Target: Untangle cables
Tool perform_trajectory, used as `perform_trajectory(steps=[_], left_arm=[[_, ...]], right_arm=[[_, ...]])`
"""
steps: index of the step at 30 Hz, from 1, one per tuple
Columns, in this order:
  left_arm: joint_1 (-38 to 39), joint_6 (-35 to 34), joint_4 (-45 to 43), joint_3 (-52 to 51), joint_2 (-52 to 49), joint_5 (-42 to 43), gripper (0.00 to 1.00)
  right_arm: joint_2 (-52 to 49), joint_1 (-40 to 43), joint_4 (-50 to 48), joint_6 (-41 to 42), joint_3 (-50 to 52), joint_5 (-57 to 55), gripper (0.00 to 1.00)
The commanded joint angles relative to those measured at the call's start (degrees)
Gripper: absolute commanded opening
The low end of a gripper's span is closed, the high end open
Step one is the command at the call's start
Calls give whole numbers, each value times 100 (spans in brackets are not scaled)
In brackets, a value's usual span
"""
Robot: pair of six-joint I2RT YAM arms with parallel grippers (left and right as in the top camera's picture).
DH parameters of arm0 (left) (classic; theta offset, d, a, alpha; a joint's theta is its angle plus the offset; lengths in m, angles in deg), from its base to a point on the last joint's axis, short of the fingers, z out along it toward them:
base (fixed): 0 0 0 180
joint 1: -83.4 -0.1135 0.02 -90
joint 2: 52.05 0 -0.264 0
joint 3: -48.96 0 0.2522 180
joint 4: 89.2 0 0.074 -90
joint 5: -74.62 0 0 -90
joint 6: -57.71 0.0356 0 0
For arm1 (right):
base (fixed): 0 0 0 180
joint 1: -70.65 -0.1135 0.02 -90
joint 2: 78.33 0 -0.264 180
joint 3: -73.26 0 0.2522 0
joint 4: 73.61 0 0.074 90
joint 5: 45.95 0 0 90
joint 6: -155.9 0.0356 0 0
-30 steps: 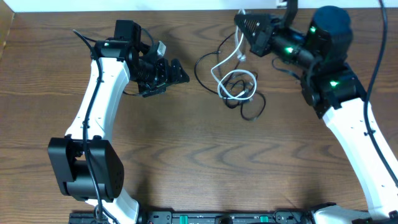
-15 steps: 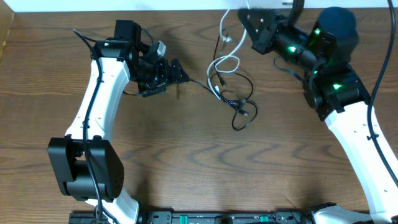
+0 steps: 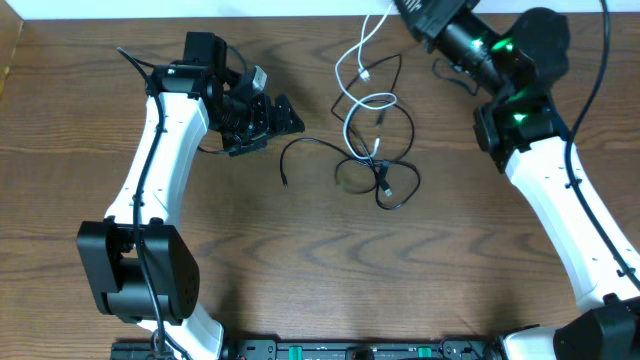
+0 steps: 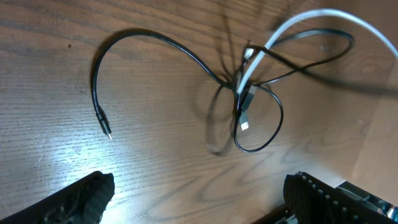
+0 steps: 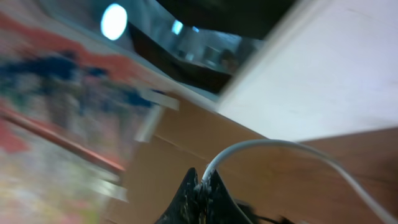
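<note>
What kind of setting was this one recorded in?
Likely a robotics lab bench: a left arm and right arm at a wood-grain table, with tangled black cables and a white cable between them.

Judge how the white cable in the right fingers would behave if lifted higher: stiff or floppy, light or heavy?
Probably floppy: the white cable runs from the right fingers in loose curves. Likely light, being thin. It would probably drag the black cables along, since they cross it in a tangle.
</note>
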Motion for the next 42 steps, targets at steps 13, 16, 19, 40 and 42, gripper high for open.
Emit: perform_trajectory(steps=[13, 16, 19, 40, 42], left_arm=[[2, -26, 48, -22, -33, -52, 93], [4, -28, 57, -22, -33, -50, 93], [4, -28, 61, -22, -33, -28, 92], [879, 2146, -929, 0, 922, 2240, 85], [1005, 2146, -1075, 0, 922, 2223, 85]], right_arm=[[68, 118, -2140, 1311, -52, 92, 1], [70, 201, -3488, -81, -52, 708, 2], [72, 164, -2249, 20, -52, 1292, 1], [68, 85, 1554, 1034, -52, 356, 2], [68, 85, 1554, 1034, -52, 358, 1]])
